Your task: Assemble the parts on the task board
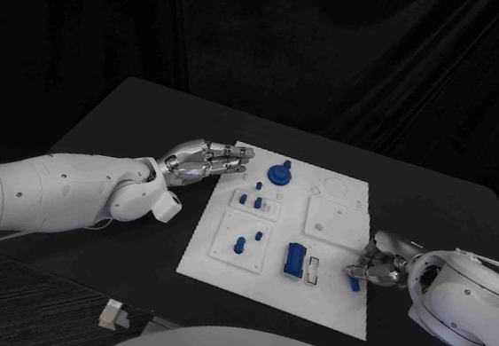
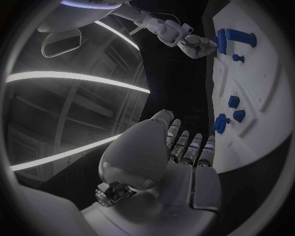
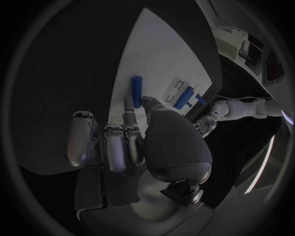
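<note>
The white task board lies in the middle of the black table. On it are a round blue knob, small blue pieces and a blue block. My left hand lies at the board's far left edge with its fingers stretched out and nothing in them; the knob sits just past its fingertips. My right hand is at the board's right edge. Its thumb and a finger pinch the far end of a blue peg that lies on the board.
Raised white square plates stand on the board, and a white slotted piece sits beside the blue block. A small pale object lies near the table's front left edge. Bare table surrounds the board.
</note>
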Action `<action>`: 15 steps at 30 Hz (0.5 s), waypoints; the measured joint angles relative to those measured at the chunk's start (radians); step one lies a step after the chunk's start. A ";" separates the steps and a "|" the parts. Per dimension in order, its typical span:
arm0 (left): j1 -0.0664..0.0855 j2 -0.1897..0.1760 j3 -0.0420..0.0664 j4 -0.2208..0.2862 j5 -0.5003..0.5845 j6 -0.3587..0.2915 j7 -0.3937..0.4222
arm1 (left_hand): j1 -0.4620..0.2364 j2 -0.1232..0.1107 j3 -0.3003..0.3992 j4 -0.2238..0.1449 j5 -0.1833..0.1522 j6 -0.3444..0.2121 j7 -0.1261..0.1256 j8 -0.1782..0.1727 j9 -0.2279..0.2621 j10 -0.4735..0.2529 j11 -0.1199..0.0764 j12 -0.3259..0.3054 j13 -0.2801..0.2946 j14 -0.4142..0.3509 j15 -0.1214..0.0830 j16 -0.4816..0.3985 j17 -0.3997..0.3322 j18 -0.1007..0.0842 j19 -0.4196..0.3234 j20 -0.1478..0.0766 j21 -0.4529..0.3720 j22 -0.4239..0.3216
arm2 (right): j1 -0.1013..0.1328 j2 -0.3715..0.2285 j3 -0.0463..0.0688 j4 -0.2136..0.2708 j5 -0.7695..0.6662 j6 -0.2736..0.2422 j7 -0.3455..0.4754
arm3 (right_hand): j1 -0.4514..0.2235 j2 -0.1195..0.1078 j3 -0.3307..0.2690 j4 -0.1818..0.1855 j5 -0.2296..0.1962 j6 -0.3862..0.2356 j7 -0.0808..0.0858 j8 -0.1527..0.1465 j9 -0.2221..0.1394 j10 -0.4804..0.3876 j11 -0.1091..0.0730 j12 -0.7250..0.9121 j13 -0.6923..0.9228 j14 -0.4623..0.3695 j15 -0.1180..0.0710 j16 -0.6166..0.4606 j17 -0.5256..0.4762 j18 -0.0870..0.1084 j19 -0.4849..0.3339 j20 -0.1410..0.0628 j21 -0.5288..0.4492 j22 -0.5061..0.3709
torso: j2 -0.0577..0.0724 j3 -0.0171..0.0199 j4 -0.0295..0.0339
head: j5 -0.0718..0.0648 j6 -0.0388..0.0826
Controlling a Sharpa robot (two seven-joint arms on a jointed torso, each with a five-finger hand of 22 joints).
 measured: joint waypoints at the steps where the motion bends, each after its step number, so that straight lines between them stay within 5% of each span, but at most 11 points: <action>1: 0.000 0.000 0.000 0.000 0.000 0.000 0.000 | 0.000 0.000 0.000 0.000 0.000 0.000 0.000 0.000 0.000 0.000 0.000 0.000 0.000 0.000 0.000 0.000 0.000 0.000 0.000 0.000 0.000 0.000 | -0.001 -0.003 -0.001 0.003 0.014 -0.008 0.004 | -0.008 -0.008 0.021 -0.015 0.000 0.000 0.000 0.002 0.004 0.000 0.000 0.000 0.000 0.000 0.000 0.000 0.000 0.000 0.000 0.000 0.000 0.000 | 0.000 0.0000 0.0001 | 0.000 0.000; 13: -0.002 0.001 0.000 -0.002 0.000 0.000 0.000 | 0.000 0.000 0.000 0.000 0.000 0.000 0.000 0.000 0.000 0.000 0.000 0.000 0.000 0.000 0.000 0.000 0.000 0.000 0.000 0.000 0.000 0.000 | -0.002 -0.023 -0.003 0.048 0.182 -0.066 0.027 | -0.113 -0.028 0.140 -0.082 0.051 0.004 -0.004 0.015 0.043 -0.002 0.002 0.000 0.000 -0.001 0.002 -0.004 0.000 0.000 -0.009 0.005 -0.039 0.000 | 0.000 0.0000 -0.0002 | -0.005 0.000; 15: -0.002 0.001 0.000 -0.002 0.000 0.001 0.000 | 0.000 0.000 0.000 0.000 0.000 0.000 0.000 0.000 0.000 0.000 0.000 0.000 0.000 0.000 0.000 0.000 0.000 0.000 0.000 0.000 0.000 0.000 | -0.002 -0.019 -0.003 0.050 0.229 -0.074 0.031 | -0.119 -0.032 0.150 -0.092 0.051 0.004 -0.004 0.015 0.045 -0.002 0.002 0.000 0.000 -0.001 0.002 -0.008 0.000 0.017 -0.020 0.002 -0.065 0.000 | 0.000 0.0001 -0.0004 | -0.005 0.000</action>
